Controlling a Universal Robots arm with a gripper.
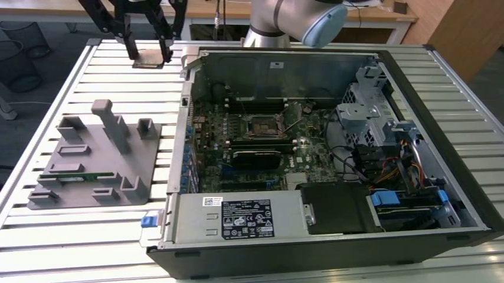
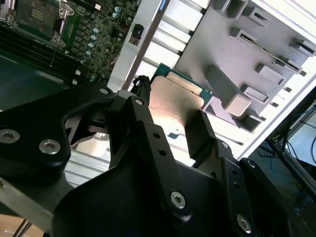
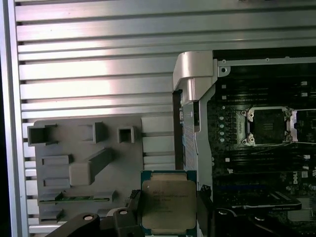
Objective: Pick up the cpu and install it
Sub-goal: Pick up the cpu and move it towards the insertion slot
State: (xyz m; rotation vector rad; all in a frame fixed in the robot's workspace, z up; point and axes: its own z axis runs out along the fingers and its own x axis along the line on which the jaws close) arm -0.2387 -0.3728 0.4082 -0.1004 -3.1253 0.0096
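The claw (image 1: 150,56) grips the cpu (image 3: 168,205) by two edges, above the bench (image 1: 94,71). The socket (image 3: 269,126) sits well apart from the claw. Such a thin edge hold could let the chip tilt and land crooked on the pins.

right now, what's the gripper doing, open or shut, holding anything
The gripper is closed on the cpu, a finger on each side, holding it up over the slatted table.
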